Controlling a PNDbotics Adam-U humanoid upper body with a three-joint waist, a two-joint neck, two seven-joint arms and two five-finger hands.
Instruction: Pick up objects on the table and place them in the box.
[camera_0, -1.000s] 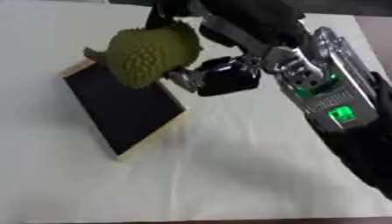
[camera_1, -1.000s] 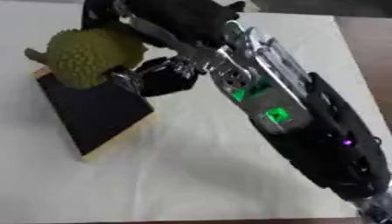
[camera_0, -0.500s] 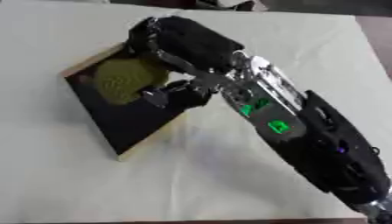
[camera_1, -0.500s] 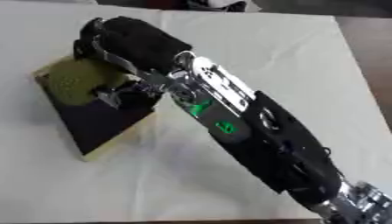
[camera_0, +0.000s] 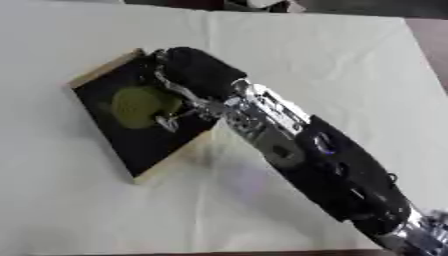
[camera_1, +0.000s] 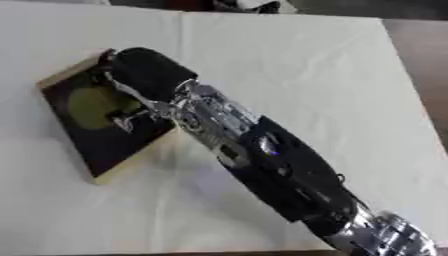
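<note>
Resting under robot hand (camera_0: 188, 82): green fruit (camera_0: 140, 106)

Olive-green fruit (camera_0: 138, 106) in a black box (camera_0: 149, 142) (pale wooden rim), white table (camera_0: 306, 55).

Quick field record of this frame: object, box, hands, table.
object: green bumpy round object, inside the box
box: shallow box with light wooden rim and black interior, on the table's left part
right hand: right hand over the box, against the object; fingers' state unclear
left hand: not in view
table: white cloth-covered table; nothing else seen lying on it
</note>
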